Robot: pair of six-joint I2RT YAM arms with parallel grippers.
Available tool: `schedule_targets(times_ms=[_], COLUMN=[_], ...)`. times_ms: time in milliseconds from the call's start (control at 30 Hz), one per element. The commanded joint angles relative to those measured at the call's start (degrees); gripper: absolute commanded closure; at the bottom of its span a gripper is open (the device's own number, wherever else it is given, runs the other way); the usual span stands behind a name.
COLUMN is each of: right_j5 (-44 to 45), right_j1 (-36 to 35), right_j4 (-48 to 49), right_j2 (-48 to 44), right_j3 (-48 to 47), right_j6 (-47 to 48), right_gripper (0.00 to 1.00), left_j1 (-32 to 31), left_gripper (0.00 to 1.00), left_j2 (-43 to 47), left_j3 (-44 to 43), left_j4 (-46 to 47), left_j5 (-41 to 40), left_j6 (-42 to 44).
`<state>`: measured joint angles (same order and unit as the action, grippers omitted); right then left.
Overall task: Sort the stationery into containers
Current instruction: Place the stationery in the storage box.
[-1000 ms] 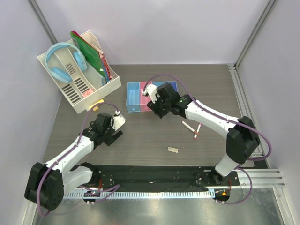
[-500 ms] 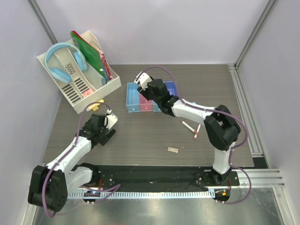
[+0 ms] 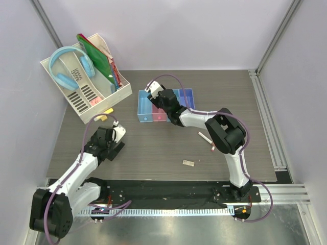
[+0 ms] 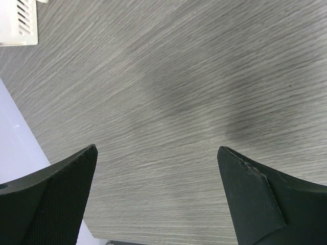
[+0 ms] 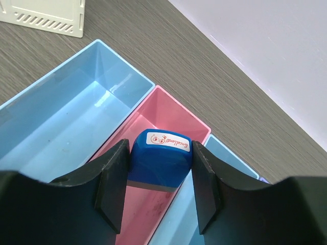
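The right claw (image 5: pixel 159 176) is clamped on the blue eraser (image 5: pixel 162 153), one finger on each flat side. It hangs over the pink bin (image 5: pixel 176 112) in the row of containers (image 3: pixel 144 109) — a hold that leaves the underside free, so the piece can drop straight down once the fingers part. The pink bin sits second in the row, with a light blue bin (image 5: pixel 71 117) on one side and another light blue one on the other. From the wrist view the eraser lines up with the pink bin's far half and appears to be above its floor, not resting on it. I take this as the placing step, with the release yet to come.

The eraser is a chunky rounded square, deep blue, with a white label printed in red on the end facing the camera and a paler grey band along its lower edge.

The left claw (image 4: pixel 156 196) is spread wide and holds nothing. It is low over bare bench (image 4: pixel 204 76) near the white rack (image 3: pixel 76 94) — likely waiting its turn. Two pens (image 3: pixel 204 137) and a tan flat piece (image 3: pixel 188 163) lie out on the bench, well apart from the bins, and a yellow piece (image 3: pixel 108 110) lies just beside the rack. None of these is sorted yet.
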<state>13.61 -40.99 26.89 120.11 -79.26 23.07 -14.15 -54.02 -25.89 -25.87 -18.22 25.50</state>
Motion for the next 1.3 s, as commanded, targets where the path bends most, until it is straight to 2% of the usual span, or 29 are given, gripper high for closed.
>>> schedule_targets(times_ms=[0,467,767,1267], right_j5=[-0.1,1.2,1.8,2.9], right_j1=[0.5,0.5,0.5,0.5], right_j4=[7.2,9.6,9.7,7.6], right_j2=[0.7,4.0,4.8,4.3], right_j3=[-1.3,0.1,0.5,-1.1], right_j6=[-2.6,-4.3,-4.6,-4.3], right_gripper=[0.79,0.75,0.63,0.34], left_j1=[0.4,0.4,0.4,0.3], left_gripper=[0.0,0.0,0.0,0.0], left_j2=[-0.2,-1.2,-0.7,-1.5], left_j3=[-1.4,-2.1,-2.7,-3.6], left_j4=[-0.9,-0.4,-1.0,-0.9], left_j5=[-1.0,-0.4,-0.2,0.2], left_j6=[-1.2,-1.0,-0.9,-0.9])
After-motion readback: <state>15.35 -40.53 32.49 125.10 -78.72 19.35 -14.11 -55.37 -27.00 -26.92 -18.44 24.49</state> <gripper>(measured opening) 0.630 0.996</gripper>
